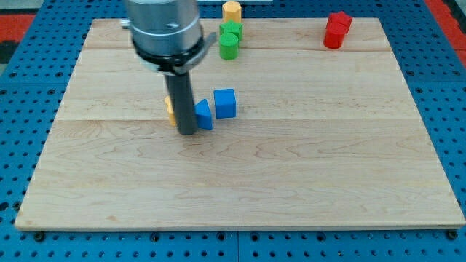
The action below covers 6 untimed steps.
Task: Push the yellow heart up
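Here my tip [187,133], a bare rod tool that holds nothing, rests on the wooden tabletop [291,182], at the lower edge of the yellow heart [170,109], which shows only as a sliver behind the rod. A blue block [204,116] sits just to the view's right, perhaps touching the rod, a blue cube [226,102] beyond it. By my reading, the approach is finished and the push is due: a straight stroke toward the view's top, without dragging the blue block along.
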Tool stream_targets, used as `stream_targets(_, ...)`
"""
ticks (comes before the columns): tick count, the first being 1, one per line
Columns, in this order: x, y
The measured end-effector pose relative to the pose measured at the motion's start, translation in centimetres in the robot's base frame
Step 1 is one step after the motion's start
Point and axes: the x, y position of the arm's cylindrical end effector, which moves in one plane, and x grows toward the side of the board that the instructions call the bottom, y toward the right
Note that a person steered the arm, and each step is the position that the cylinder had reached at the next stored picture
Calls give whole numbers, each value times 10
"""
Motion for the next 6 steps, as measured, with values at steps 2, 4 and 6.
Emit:
stream_targets(2,-31,-27)
stream_targets(4,-35,-63)
stream_targets(6,-81,-113)
